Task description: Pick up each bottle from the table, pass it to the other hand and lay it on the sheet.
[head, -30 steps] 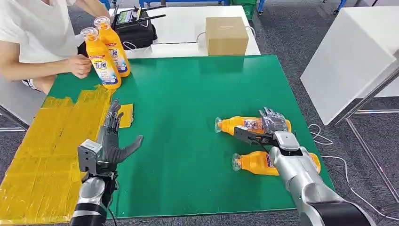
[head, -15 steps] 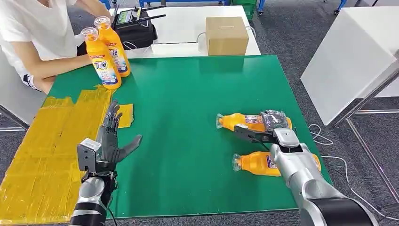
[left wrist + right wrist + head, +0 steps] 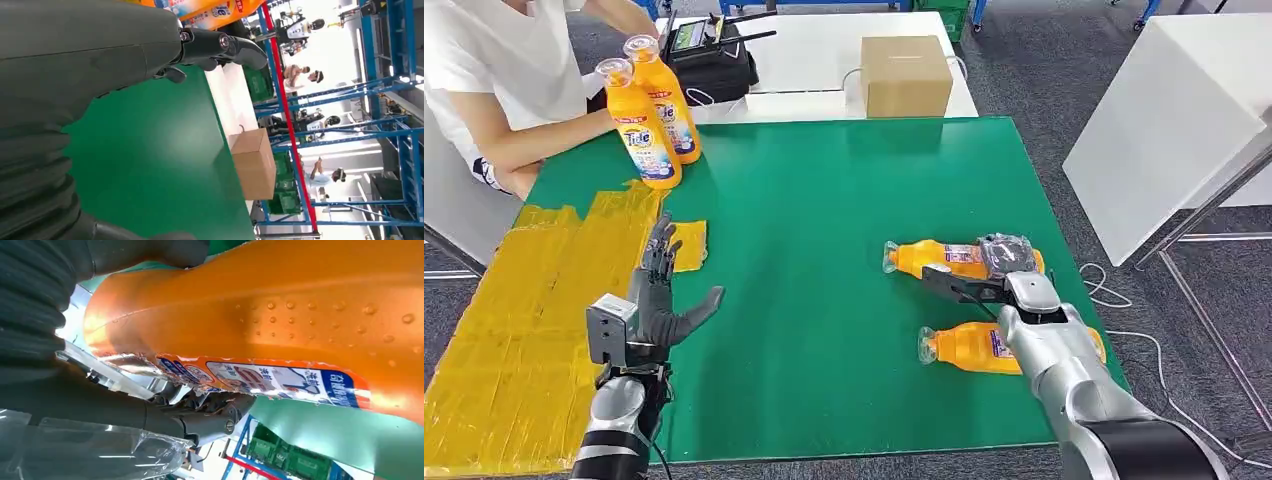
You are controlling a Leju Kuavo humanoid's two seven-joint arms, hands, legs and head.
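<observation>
The far lying bottle is clasped around its body by the right hand, fingers wrapped over the top and the thumb under the near side; the close wrist picture shows its orange wall pressed against the palm. It rests on the green surface, not yet lifted. A second lying bottle is just beside the right forearm, partly covered by it. The left hand is held upright over the green surface beside the yellow sheet, fingers spread and nothing in it.

Several risks are judged likely. The smooth, rounded bottle could roll or slip if lifted by one end, since the neck side is unsupported. The nearer bottle could be knocked by the forearm as the arm rises. At the handover, a drop could be caused by release before the waiting hand is closed. Two standing bottles near a person's arm are close together.
</observation>
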